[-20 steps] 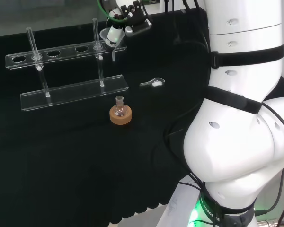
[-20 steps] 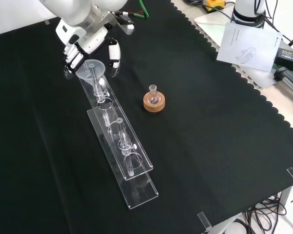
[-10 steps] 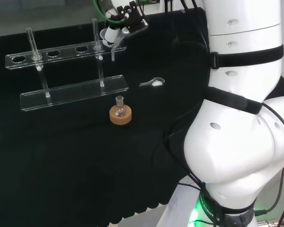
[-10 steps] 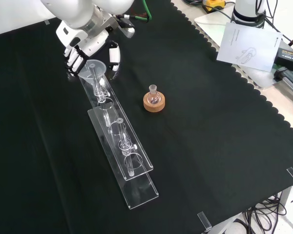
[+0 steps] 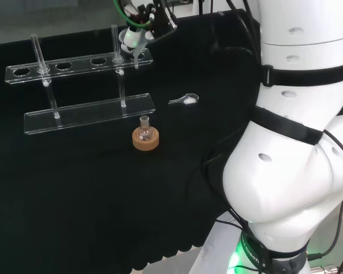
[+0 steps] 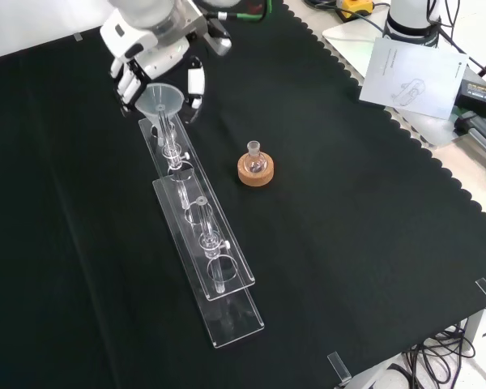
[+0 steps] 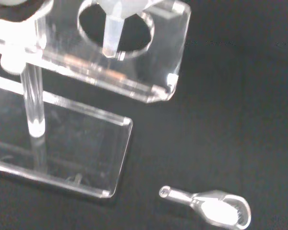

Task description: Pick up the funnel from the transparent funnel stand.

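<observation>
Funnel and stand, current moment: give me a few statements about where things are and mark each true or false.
1. The hand has its fingers around the funnel at one end of the transparent funnel stand. True.
2. The funnel's stem is fully clear of the stand's hole. False: in the wrist view the stem tip sits within the round hole.
3. The small flask lies on its side on the cloth. False: it stands upright in a cork ring.
4. A small clear scoop lies on the cloth near the stand's end. True.
5. Every hole in the stand holds a funnel. False: in the head view other holes are empty.
</observation>
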Controlling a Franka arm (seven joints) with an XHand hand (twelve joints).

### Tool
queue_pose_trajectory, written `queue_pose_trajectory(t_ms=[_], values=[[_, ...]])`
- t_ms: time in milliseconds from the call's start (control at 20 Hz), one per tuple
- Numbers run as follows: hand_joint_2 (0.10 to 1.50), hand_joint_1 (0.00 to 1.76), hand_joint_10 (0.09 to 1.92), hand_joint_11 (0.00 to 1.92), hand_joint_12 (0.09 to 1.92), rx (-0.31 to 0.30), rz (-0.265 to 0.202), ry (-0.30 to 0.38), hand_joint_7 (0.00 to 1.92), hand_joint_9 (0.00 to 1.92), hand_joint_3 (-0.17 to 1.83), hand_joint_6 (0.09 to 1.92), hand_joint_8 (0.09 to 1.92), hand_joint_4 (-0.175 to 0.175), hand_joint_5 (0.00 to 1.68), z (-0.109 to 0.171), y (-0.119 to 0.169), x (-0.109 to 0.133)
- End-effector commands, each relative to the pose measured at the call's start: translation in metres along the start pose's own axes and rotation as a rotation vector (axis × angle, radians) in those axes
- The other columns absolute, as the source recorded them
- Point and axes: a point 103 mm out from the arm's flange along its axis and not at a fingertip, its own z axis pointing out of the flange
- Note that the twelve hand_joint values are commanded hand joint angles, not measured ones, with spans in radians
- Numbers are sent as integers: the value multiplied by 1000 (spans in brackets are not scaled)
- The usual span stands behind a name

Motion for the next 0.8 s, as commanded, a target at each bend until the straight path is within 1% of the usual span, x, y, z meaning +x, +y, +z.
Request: queue_pose_trajectory(t_ms=[50, 150, 200, 400, 600, 800], values=[[750, 793, 662, 611, 1242, -50, 26, -32, 748, 1022, 505, 821, 875, -64, 686, -35, -25, -4], [749, 794, 668, 613, 1241, -44, 36, -36, 743, 1032, 507, 825, 874, -65, 685, -42, -36, -5], [749, 795, 672, 614, 1241, -42, 49, -42, 738, 1039, 508, 827, 873, -65, 684, -46, -45, -6], [748, 797, 682, 617, 1237, -38, 78, -50, 721, 1056, 511, 830, 871, -65, 675, -51, -67, -6], [744, 797, 694, 621, 1230, -35, 107, -49, 708, 1057, 521, 845, 881, -65, 666, -50, -96, 0], [743, 796, 699, 621, 1230, -25, 117, -40, 704, 1058, 524, 848, 883, -65, 664, -45, -117, 10]])
